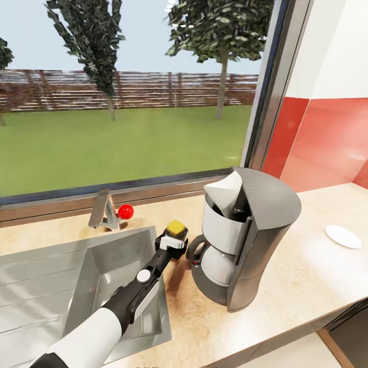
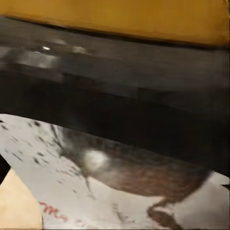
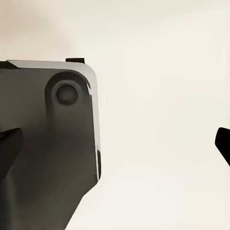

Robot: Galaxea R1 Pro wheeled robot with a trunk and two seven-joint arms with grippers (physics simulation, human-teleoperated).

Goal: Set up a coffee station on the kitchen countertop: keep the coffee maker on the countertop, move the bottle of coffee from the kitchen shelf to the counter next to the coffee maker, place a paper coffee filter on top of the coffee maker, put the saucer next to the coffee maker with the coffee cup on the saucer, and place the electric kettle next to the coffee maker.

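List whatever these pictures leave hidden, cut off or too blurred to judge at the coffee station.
- Yellow-lidded coffee bottle, head view: its body sits behind the left gripper.
- Same bottle, left wrist view: so close that the label blurs; unreadable.
- Left gripper's fingers, head view: too small to judge their hold.
- Grey coffee maker: its far side faces away.
- Right gripper, right wrist view: only dark fingertips at the edges; the rest is cut off.

Brushed steel sink [image 1: 46, 276], matt grey plastic coffee maker [image 1: 266, 225], pale wood-look counter [image 1: 306, 276], glossy red wall tiles [image 1: 327, 148]
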